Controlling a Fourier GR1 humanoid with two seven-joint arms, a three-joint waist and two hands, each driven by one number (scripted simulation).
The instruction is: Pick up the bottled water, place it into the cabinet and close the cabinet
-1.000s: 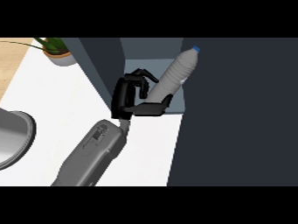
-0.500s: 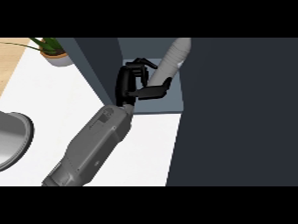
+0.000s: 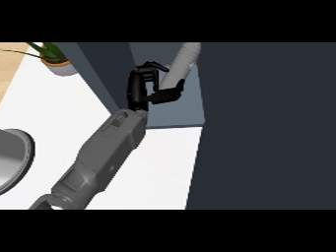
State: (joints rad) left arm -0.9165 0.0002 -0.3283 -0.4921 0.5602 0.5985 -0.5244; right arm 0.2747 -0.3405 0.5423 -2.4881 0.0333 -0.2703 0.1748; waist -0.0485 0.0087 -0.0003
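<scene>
The bottled water (image 3: 184, 61) is a pale clear bottle, tilted, its top cut off by the view's upper edge. My left hand (image 3: 142, 90) is shut on its lower part, fingers curled over from the left and thumb underneath at the right. Hand and bottle are inside the open cabinet, above its grey-blue shelf floor (image 3: 176, 112). The bottle's base is hidden by the hand. The right hand does not show.
The cabinet's dark open door (image 3: 272, 123) fills the right side. Its dark side wall (image 3: 101, 69) stands just left of the hand. A potted plant (image 3: 54, 60) sits at the back left and a grey round vessel (image 3: 3, 162) at the left edge on the white counter (image 3: 61, 108).
The left hand has carried the bottle farther back into the cabinet, upward in the view. The bottle's blue cap has passed out of sight at the top.
</scene>
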